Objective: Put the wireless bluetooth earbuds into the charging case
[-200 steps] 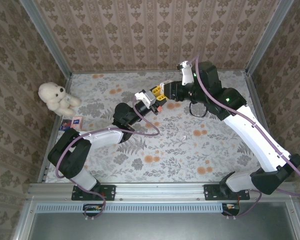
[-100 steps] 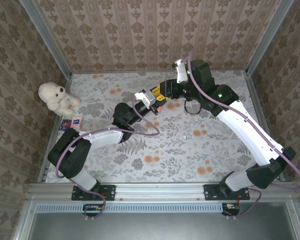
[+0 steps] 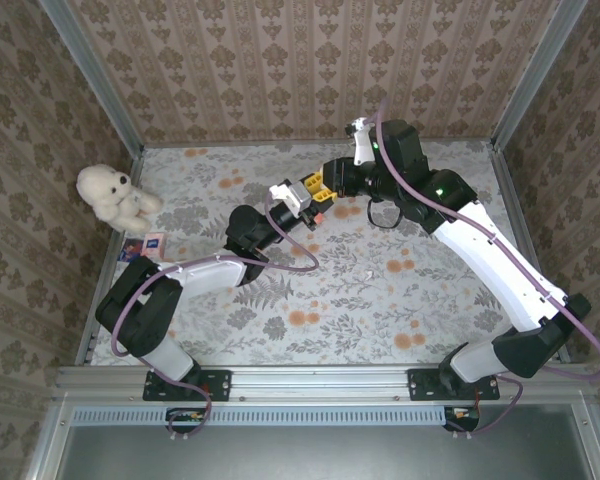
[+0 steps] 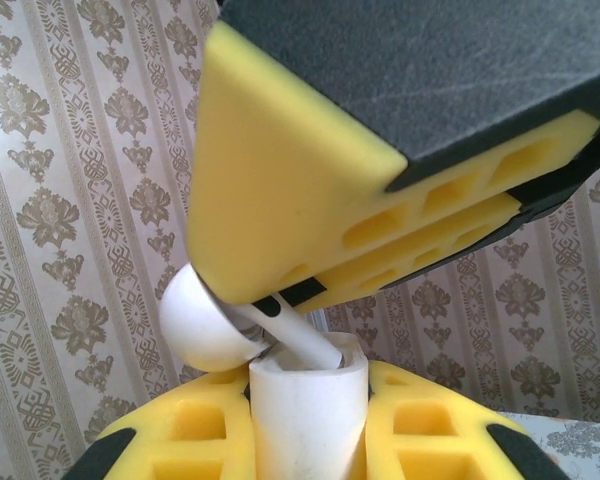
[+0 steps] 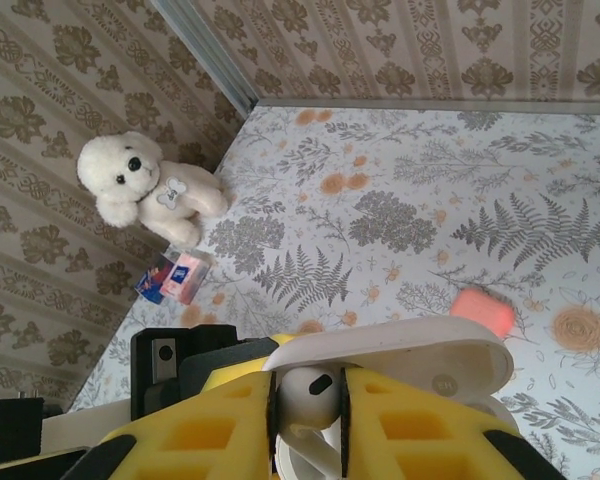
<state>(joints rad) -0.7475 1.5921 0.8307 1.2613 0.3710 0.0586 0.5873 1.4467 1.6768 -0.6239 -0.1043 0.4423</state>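
Right end effector (image 5: 309,380) nudged left, pinching white earbud (image 5: 302,405) at case (image 5: 420,362).

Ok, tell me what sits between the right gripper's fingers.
A white earbud, filling the gap between the yellow fingers in the right wrist view, right at the open white case.

One each: earbud (image 5: 310,396); white case (image 5: 400,356); teddy (image 5: 145,186)

No legible text; packet (image 5: 177,279) print too small.
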